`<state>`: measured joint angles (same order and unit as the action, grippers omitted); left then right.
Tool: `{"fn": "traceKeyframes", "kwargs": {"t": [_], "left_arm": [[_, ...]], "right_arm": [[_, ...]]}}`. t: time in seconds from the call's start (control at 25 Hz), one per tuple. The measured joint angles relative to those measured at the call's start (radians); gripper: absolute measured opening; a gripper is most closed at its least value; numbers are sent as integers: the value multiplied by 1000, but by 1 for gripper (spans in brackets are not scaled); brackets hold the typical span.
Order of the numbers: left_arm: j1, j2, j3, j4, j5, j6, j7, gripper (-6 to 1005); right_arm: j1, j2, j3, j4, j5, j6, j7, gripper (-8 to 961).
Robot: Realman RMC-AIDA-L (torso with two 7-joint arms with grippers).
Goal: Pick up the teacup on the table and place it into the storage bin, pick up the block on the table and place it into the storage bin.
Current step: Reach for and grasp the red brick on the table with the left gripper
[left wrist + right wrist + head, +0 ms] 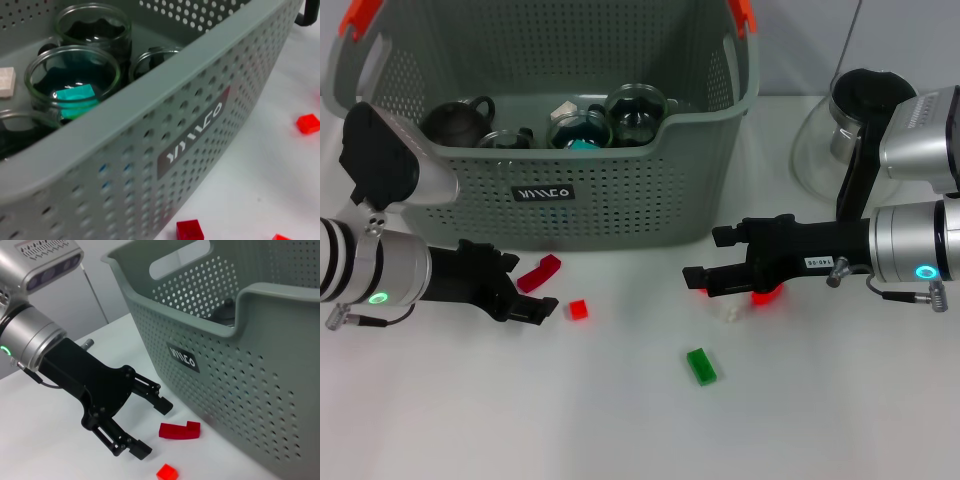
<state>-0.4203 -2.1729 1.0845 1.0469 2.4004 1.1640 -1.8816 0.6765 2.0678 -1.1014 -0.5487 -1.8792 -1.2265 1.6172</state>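
On the smooth white tabletop I see the perforated grey-green storage bin holding glass teacups. A small red cube block lies before it, beside my left gripper, fingers apart. My right gripper hovers nearby, fingers apart too.

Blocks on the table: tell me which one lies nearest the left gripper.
The long, notched red block, lying just beyond the open fingers of the left gripper. The small red cube sits just past the fingertips; the green block is farther off.
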Motion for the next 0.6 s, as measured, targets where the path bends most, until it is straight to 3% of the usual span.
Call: {"fn": "traceKeyframes", "kwargs": {"t": [0.12, 0.32, 0.6], "left_arm": [[-4, 0, 0, -8, 7, -2, -2, 897], [-14, 2, 0, -35, 9, -24, -7, 693], [-15, 1, 3, -39, 14, -54, -11, 566]], "right_arm": [[0, 0, 0, 0, 0, 0, 1, 912], [0, 0, -1, -4, 0, 1, 4, 912], [0, 0, 0, -5, 0, 0, 8, 915]]}}
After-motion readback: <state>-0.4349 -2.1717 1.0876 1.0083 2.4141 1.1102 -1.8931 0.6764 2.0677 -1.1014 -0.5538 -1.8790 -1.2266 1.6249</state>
